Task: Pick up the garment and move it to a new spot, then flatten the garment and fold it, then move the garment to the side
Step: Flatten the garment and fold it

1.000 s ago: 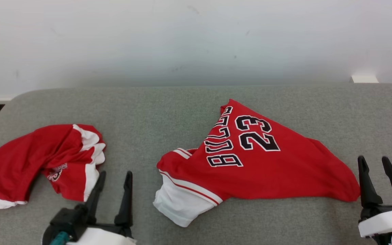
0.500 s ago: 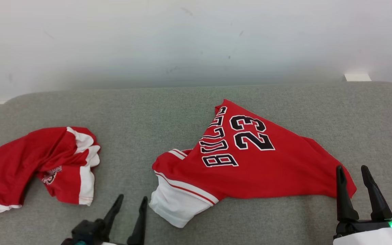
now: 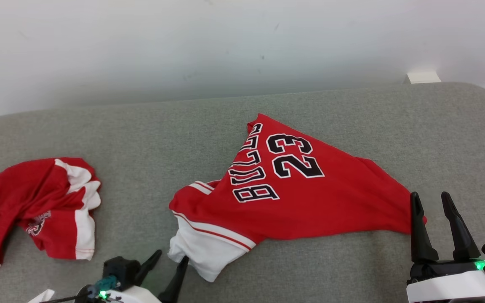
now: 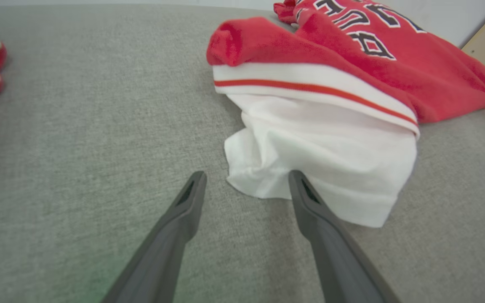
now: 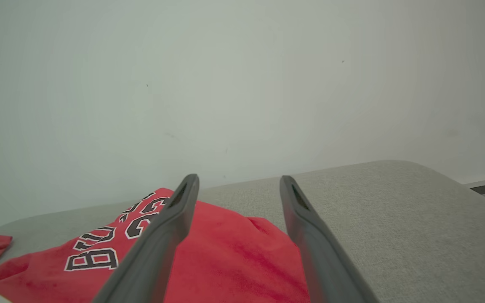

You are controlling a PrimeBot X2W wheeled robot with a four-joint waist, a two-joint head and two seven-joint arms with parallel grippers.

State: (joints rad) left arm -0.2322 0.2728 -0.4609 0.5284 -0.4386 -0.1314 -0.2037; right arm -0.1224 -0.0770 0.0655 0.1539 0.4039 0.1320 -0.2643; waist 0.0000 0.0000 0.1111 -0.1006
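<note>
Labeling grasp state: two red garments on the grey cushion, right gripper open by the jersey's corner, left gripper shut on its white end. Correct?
No: the left gripper is open. The left wrist view shows its fingers spread at the jersey's white end, not clamped on it. The rest stands: jersey and second garment on the grey cushion, right gripper open by the jersey's corner.

The garment (image 3: 310, 198) was noted as soft red cloth, matt and slightly fuzzy, with a white cloth panel (image 4: 322, 155) and black lettering (image 3: 293, 155). A second cloth piece (image 3: 23, 206) was seen in like matt fabric. The grey surface (image 3: 141, 147) was recorded as coarse woven upholstery, and the wall (image 3: 183, 42) as smooth, matt and faintly scuffed. The fingers (image 4: 322, 235) of the left gripper (image 4: 246, 173) were judged dark matt plastic. The housing (image 3: 449, 286) of the right gripper (image 3: 430, 195) was seen as glossy white.
</note>
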